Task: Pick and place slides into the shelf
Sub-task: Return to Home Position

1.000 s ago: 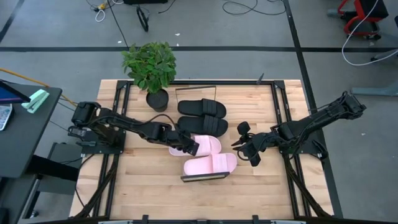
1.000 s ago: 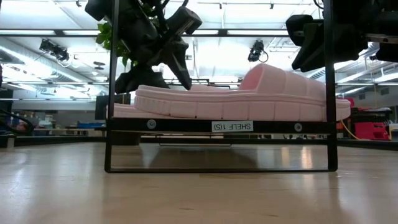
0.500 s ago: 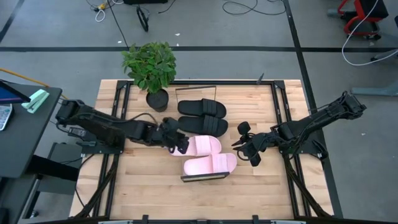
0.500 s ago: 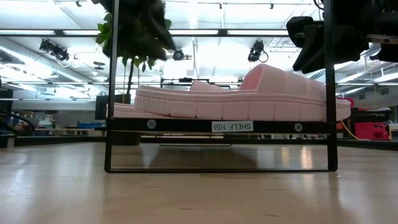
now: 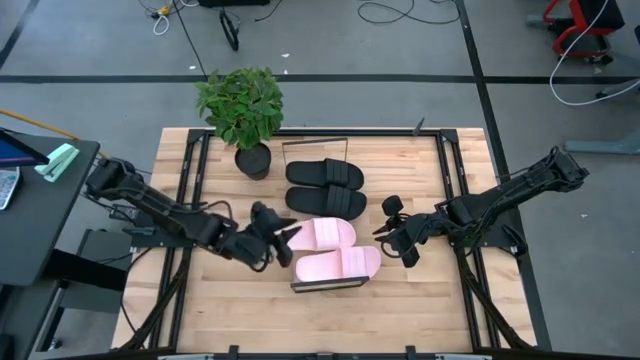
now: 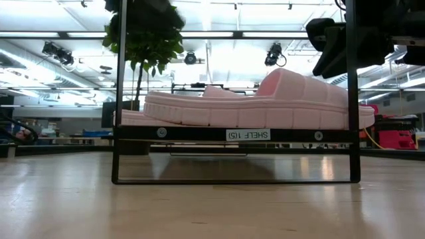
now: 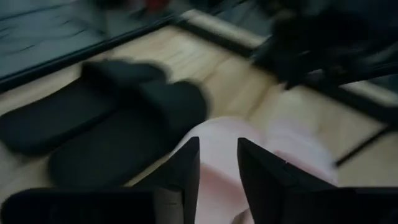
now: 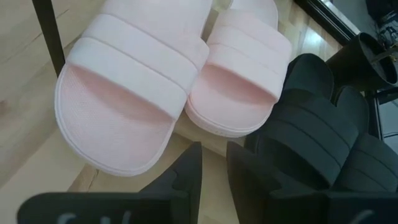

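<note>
Two pale pink slides [image 5: 325, 233] [image 5: 338, 265] and two black slides [image 5: 325, 173] [image 5: 327, 203] lie side by side in a row on the shelf [image 5: 325, 287], soles down, between its two black end bars. The low view shows the nearest pink slide [image 6: 265, 106] flat on the shelf's board [image 6: 232, 135]. My left gripper [image 5: 280, 232] [image 7: 217, 158] is open, just left of the pink slides, touching nothing. My right gripper [image 5: 388, 222] [image 8: 214, 165] is open and hovers right of the shelf, facing the pink slides [image 8: 124, 93].
A potted plant [image 5: 240, 105] stands at the table's far left, its pot [image 5: 253, 160] close to the shelf's far corner. Bare slatted table [image 5: 420, 310] lies near of the shelf and on both sides. A dark side table [image 5: 40, 210] stands left of the table.
My left gripper has risen from the left end of the farther pink slide, and now shows at the top of the low view. The slide has stayed where it was. My right arm has kept still.
</note>
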Robot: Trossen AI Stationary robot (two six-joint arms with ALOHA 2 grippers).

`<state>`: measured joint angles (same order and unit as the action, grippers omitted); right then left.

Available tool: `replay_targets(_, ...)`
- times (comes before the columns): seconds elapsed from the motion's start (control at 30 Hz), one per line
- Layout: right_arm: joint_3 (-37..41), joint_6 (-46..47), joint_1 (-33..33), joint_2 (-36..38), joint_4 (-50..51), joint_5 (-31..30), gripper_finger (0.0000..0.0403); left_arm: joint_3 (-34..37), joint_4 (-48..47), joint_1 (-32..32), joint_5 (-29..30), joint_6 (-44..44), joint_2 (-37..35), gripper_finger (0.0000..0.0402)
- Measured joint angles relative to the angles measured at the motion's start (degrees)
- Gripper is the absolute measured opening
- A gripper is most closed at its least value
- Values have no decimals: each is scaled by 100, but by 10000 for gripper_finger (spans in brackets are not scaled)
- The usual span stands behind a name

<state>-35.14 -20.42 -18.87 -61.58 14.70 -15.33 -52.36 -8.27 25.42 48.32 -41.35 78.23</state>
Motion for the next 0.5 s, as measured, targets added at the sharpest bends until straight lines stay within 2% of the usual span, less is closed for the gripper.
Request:
replay_targets(0.13,0,0,0,0,-51,-3,80,895,2963,-196,-851,1547,-87,86)
replay_targets(0.23,0,32,0,0,-133,-5,80,1329,4528,-504,-1673,2634,-70,63)
replay_targets(0.3,0,103,2,0,-168,-9,80,1472,5019,-765,-2075,3174,-97,49)
replay_targets(0.37,0,209,2,0,-150,-11,80,1634,5013,-998,-2245,3485,-203,38)
replay_targets(0.5,0,409,0,0,-129,-9,80,1963,5123,-1516,-2624,3604,-586,16)
